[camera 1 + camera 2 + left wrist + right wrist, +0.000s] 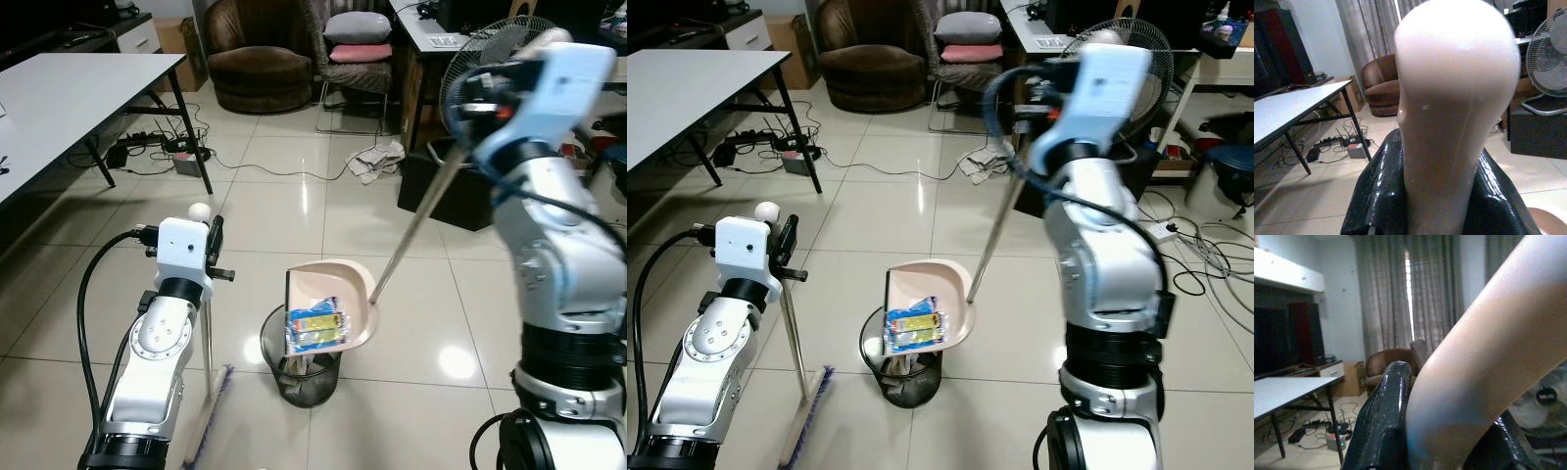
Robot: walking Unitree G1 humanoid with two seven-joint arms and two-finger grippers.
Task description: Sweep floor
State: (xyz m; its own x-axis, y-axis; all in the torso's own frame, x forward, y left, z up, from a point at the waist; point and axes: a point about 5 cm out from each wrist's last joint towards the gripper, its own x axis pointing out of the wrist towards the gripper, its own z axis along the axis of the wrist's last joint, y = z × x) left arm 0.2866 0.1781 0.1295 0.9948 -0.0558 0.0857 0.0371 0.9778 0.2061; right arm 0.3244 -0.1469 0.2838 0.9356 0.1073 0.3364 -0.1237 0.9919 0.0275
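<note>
I'm seeing the right arm raised high w/ the elbow bent, forearm reaching up toward the fan (490, 73) at the back. Right gripper (1449, 431) is clamping the top of the dustpan handle (416, 220); in the right wrist view the black fingers (1382, 421) are pressing against both sides of the pale grip. Handle is slanting down and fwd to the dustpan (358, 294), which is tilting over the bin.

Left arm is sitting low, forearm pointing up and fwd, wrist approx level w/ the dustpan. Left gripper (1442, 196) is closing round the broom handle (210, 323) just under its rounded white knob (199, 210); fingers are hugging the shaft in the left wrist view. Broom is standing near upright, purple bristles (211, 411) touching the tiled floor (294, 206) just left of the bin.

Wire trash bin (302, 377) is standing on the floor betw. the two arms. Dustpan is holding a blue-and-yellow wrapper (315, 325), lying flat on the pan directly above the bin's mouth. Some pale scraps are showing inside the bin, can't tell what.

Behind: white table (69, 93) at left, brown armchair (260, 54) at the back.
</note>
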